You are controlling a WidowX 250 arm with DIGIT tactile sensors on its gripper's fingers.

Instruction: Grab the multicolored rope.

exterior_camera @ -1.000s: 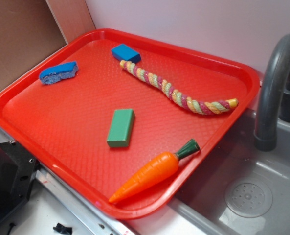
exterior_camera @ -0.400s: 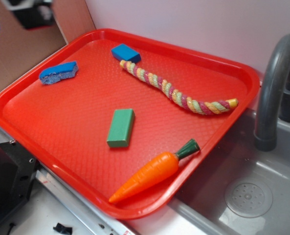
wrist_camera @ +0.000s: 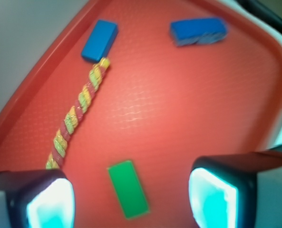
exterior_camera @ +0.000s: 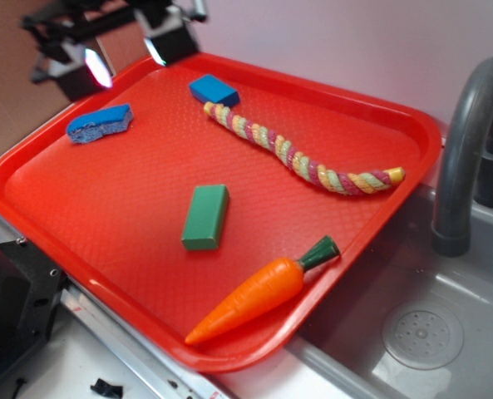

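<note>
A red tray (exterior_camera: 379, 116) with a textured bottom carries everything. On it lie the multicolored rope (exterior_camera: 300, 160), stretched in a gentle curve along the far side, a blue block (exterior_camera: 214, 89) touching one rope end, a blue sponge (exterior_camera: 100, 122) near the left rim, a green block (exterior_camera: 205, 217) mid-tray, and an orange carrot (exterior_camera: 263, 291) by the near rim.

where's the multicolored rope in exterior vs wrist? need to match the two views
Exterior: the multicolored rope runs diagonally across the tray's upper middle, from the blue block down right to near the tray rim.
Wrist: rope runs up the left side, top end at the same blue block.
Shared landmark: the green block.
</note>
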